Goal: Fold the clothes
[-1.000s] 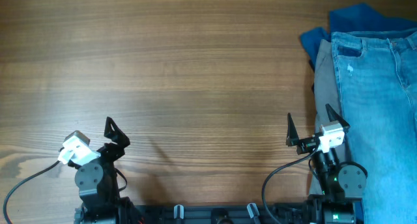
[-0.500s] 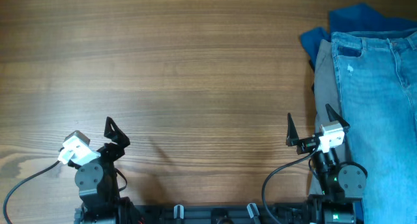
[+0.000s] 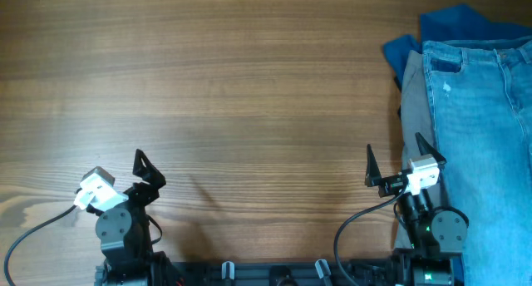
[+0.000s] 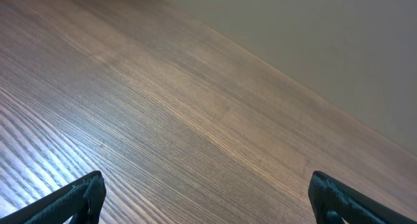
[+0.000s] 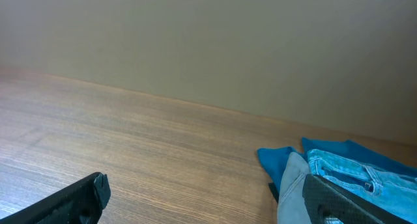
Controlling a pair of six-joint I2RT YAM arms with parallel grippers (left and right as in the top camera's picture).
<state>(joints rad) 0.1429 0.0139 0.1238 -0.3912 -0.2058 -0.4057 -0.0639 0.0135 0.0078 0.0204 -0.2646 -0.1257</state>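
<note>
Right, both claws sit near me, with the clothes piled at the right edge.
Nearest, the left gripper point(image 4: 206, 188) and right gripper point(image 5: 205, 191) hang with fingers spread, holding nothing. Just right of the right one lie the light-blue jeans point(image 3: 478, 136), long axis running near to far, waistband far, over grey-beige trousers point(image 3: 413, 86) and a deep blue garment point(image 3: 449, 24) farthest. I'd send the right arm; the left is well apart across the table point(image 3: 249, 86).

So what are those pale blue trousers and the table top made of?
The jeans look like light-washed denim: faded blue cloth with stitched seams and a pocket. The table looks like wood or wood-look laminate, I cannot tell which: long grain lines, smooth finish with a soft sheen.
</note>
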